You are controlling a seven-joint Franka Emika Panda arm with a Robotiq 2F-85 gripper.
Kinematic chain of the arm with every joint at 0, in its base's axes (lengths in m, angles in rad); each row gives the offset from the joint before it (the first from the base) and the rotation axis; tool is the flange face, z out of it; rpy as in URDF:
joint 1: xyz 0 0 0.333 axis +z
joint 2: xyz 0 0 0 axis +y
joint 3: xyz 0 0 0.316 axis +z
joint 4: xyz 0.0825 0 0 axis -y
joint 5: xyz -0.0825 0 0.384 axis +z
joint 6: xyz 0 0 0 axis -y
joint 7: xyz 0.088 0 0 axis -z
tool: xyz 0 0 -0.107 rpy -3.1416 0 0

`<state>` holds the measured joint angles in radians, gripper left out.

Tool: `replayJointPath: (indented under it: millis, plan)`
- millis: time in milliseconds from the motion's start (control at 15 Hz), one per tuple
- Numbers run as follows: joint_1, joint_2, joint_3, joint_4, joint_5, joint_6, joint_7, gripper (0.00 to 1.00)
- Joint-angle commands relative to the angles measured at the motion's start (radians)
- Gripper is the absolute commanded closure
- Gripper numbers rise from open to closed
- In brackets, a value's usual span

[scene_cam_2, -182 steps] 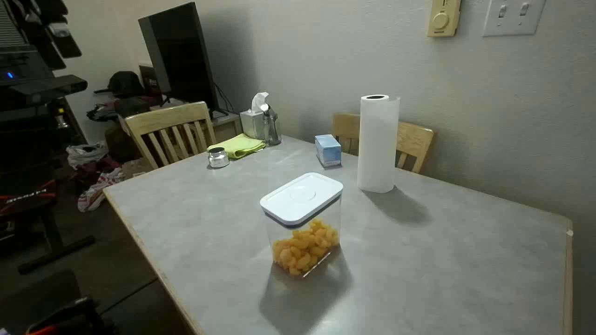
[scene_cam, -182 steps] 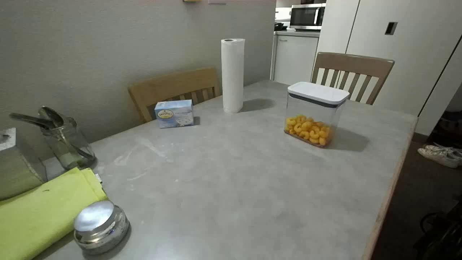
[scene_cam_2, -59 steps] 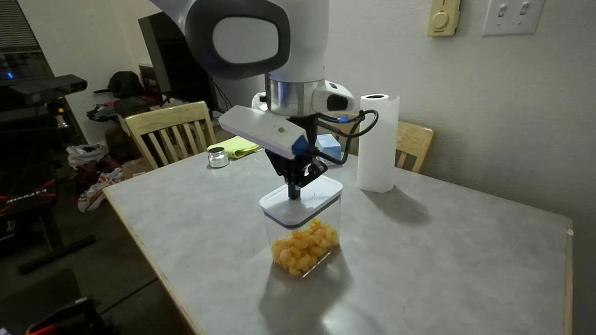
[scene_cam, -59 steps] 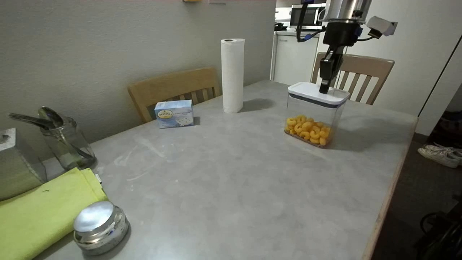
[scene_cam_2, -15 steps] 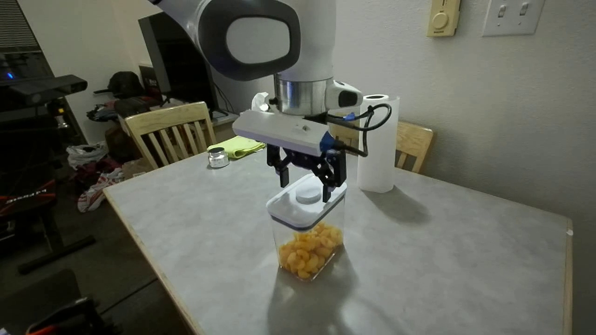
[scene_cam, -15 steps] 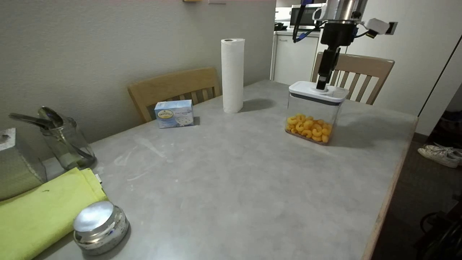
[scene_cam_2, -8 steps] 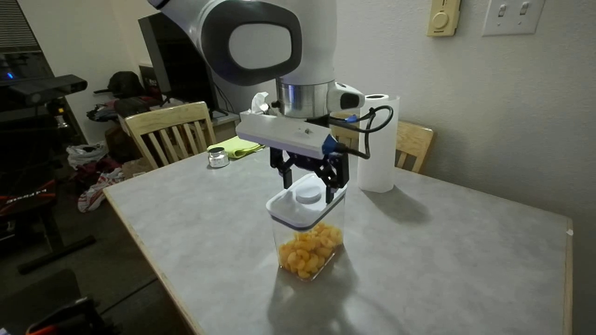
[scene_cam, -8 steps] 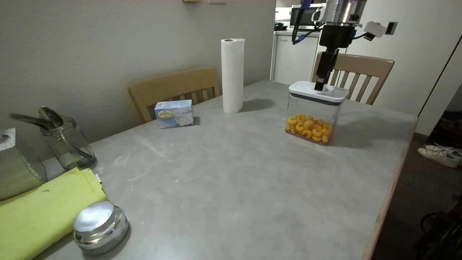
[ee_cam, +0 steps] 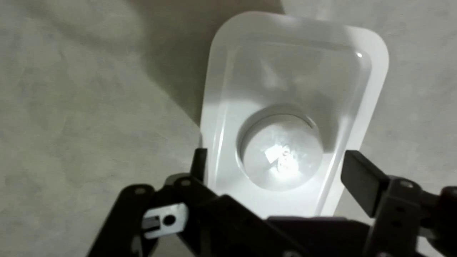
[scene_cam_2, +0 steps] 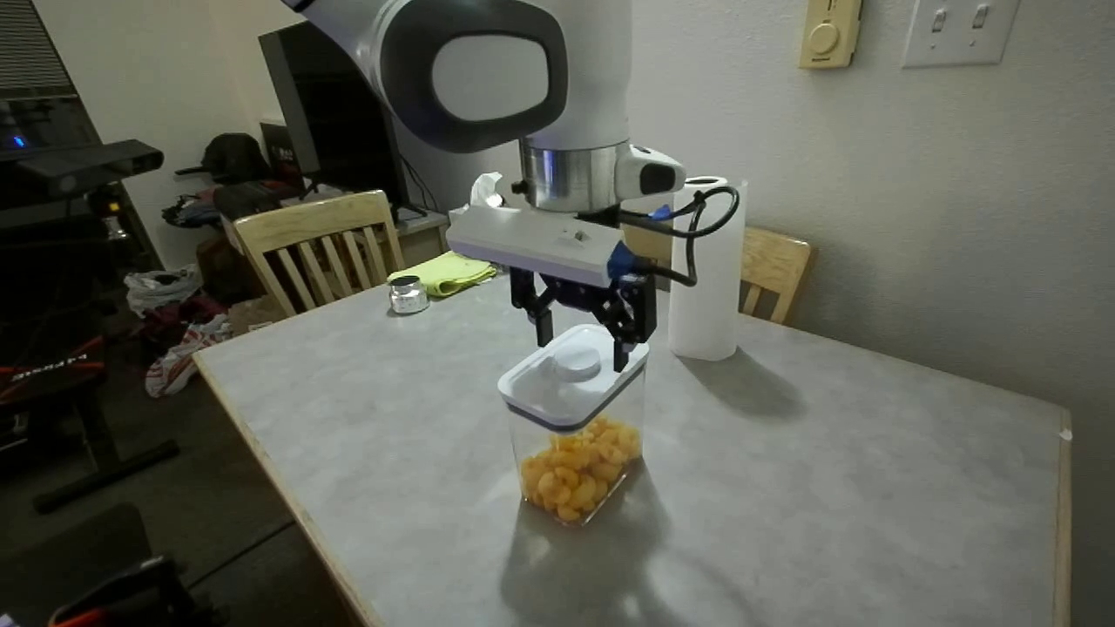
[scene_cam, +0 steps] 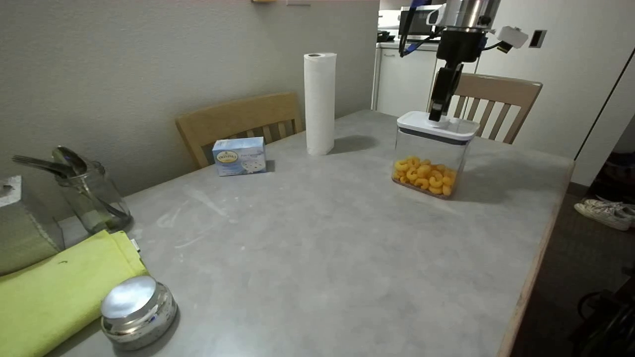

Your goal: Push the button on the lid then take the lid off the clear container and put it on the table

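The end effector (scene_cam_2: 583, 353) hangs over the white lid (scene_cam_2: 550, 394) with its fingers (ee_cam: 364, 182) well apart, one on either side of the raised round button (ee_cam: 282, 153), and grips nothing; whether a fingertip touches the lid cannot be told. The lid sits on the clear container (scene_cam: 430, 149), which stands upright on the worktop (scene_cam: 322, 248) with curled yellow pieces (scene_cam: 424, 174) inside, well apart from the Twinings box (scene_cam: 240, 156).

Free tbl (scene_cam: 317, 238) btwn container (scene_cam: 427, 152) & paper roll (scene_cam: 320, 105).
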<state>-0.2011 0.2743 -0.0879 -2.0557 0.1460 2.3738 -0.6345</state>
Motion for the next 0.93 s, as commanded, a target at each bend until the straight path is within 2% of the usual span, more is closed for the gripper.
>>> replayJointPath:
  millis: [0,67,267,400,467,533,867]
  plan:
    - [-0.009,0.024,0.017,0.015,-0.001,0.014,0.009,0.27]
    - [-0.008,0.026,0.019,0.015,-0.001,0.013,0.009,0.37]
    - [-0.007,0.029,0.024,0.017,-0.004,0.011,0.009,0.37]
    - [-0.006,0.030,0.026,0.018,-0.006,0.011,0.010,0.52]
    - [-0.006,0.029,0.026,0.018,-0.008,0.011,0.012,0.65]
    - [-0.004,0.025,0.023,0.018,-0.015,0.010,0.021,0.70]
    - [0.016,-0.026,0.005,0.019,-0.099,-0.005,0.123,0.71]
